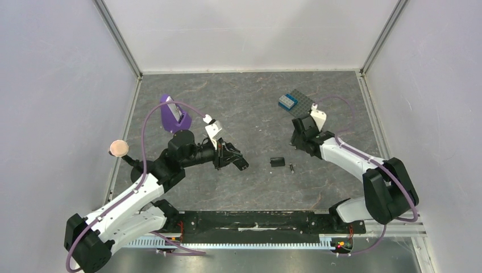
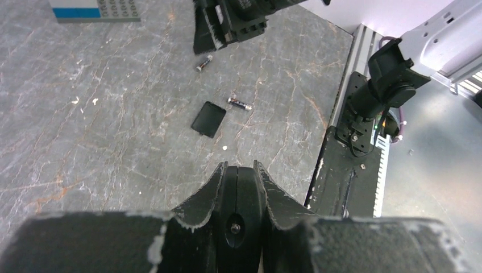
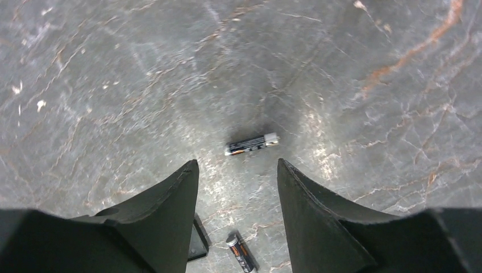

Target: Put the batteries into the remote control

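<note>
My left gripper (image 1: pixel 239 164) is shut on the remote control (image 2: pixel 239 210), a slim black bar seen end-on between the fingers (image 2: pixel 204 193), held above the table. A small black battery cover (image 1: pixel 277 162) lies flat on the table; it also shows in the left wrist view (image 2: pixel 208 119). One battery (image 1: pixel 291 168) lies just right of the cover and shows in the left wrist view (image 2: pixel 240 103). The other battery (image 3: pixel 252 144) lies just ahead of my open right gripper (image 3: pixel 237 165), which hovers over it and holds nothing. The right gripper (image 1: pixel 298 139) hides that battery in the top view.
A dark grey studded baseplate with a blue brick (image 1: pixel 295 104) sits behind the right gripper. A purple object (image 1: pixel 170 116) and a round orange-brown wooden piece (image 1: pixel 119 148) stand at the left. The black mounting rail (image 1: pixel 256 222) runs along the near edge.
</note>
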{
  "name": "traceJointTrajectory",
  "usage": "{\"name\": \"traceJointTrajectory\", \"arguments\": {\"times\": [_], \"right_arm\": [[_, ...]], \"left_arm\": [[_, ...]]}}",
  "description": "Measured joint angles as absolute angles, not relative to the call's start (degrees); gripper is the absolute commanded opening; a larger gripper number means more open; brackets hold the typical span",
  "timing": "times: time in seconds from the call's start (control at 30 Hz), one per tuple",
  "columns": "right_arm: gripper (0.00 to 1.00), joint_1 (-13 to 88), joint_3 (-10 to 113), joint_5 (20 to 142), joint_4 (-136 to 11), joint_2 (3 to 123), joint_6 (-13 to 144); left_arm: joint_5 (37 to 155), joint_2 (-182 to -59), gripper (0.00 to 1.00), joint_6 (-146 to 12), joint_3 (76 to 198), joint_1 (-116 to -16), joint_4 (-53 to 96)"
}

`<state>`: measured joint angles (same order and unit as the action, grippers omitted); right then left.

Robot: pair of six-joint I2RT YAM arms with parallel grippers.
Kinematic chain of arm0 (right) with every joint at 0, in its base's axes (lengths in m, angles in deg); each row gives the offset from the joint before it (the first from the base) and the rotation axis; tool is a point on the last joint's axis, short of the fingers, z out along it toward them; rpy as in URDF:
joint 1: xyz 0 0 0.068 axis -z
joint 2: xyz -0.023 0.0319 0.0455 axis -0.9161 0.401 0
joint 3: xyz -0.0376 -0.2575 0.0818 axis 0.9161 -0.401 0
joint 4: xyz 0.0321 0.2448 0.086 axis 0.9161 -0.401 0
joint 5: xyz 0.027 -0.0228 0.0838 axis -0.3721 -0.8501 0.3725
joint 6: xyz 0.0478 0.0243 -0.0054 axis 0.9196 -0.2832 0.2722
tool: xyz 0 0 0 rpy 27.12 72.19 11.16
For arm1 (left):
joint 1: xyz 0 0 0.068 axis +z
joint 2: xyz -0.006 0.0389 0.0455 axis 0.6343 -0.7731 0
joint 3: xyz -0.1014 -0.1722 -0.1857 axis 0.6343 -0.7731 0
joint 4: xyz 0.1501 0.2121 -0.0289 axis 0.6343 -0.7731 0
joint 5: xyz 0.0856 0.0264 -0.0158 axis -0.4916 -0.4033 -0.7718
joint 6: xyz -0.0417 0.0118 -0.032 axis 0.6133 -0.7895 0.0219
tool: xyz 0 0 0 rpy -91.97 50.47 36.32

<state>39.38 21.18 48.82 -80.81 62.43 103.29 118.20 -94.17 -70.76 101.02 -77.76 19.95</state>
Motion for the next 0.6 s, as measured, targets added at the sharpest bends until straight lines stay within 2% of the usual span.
{"name": "traceJointTrajectory", "arguments": {"times": [0.13, 0.27, 0.43, 0.6], "right_arm": [[0.51, 42.4, 21.2, 50.7, -83.6, 63.0, 111.9], [0.46, 42.9, 24.0, 53.2, -88.8, 68.4, 120.8], [0.46, 42.9, 31.9, 57.3, -95.6, 76.5, 130.8], [0.47, 43.0, 35.1, 58.5, -98.6, 78.5, 137.2]], "left_arm": [[116.4, -93.7, 0.02, -70.1, 98.7, -77.8, 21.2], [116.8, -93.7, 0.02, -70.1, 96.8, -77.8, 22.5], [117.1, -93.7, 0.02, -70.1, 96.3, -77.8, 23.0], [117.4, -93.6, 0.02, -70.1, 96.3, -77.8, 23.6]]}}
